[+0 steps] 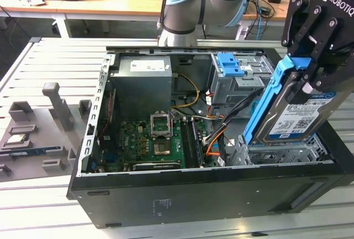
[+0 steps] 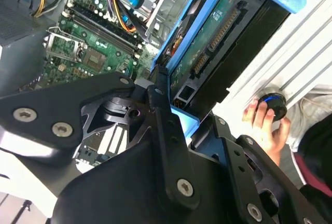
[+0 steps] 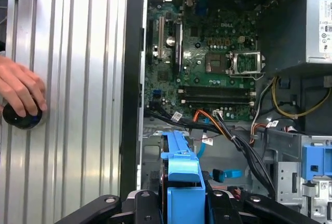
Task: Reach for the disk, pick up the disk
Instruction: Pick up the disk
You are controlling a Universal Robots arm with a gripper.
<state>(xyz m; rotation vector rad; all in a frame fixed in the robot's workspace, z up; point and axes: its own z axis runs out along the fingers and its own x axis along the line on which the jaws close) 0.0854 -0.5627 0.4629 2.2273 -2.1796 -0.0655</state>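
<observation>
Disk (image 1: 296,114) sits tilted in the claw (image 1: 310,78), lifted over the open computer case (image 1: 193,189).
We see the claw clamped on the blue frame at the disk's top end, while its low end is still just above the metal bay (image 1: 276,153) by the case's edge. Wires (image 1: 221,134) lie close beside it. On the worktop (image 3: 78,105), a hand (image 3: 21,92) covers a dark knob (image 3: 21,117); the claw's arm is cut off.
</observation>
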